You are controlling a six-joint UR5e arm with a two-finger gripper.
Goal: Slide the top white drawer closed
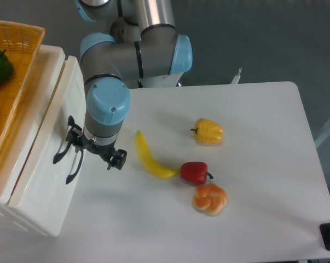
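The arm (137,52) reaches down from the top edge, elbow bent, wrist pointing straight downward, gripper (77,143) low at left, its finger state hidden beneath the wrist.

Glossy cream plastic top white drawer (41,159), woven orange basket (19,60), smooth matt table (263,175)

The gripper (77,147) sits tight against the top white drawer (47,159) front, by its black handle (66,149). Just to its right lies a yellow banana (148,156); beyond, a red pepper (195,172), bread knot (209,198) and yellow pepper (208,131) crowd mid-table (274,164).
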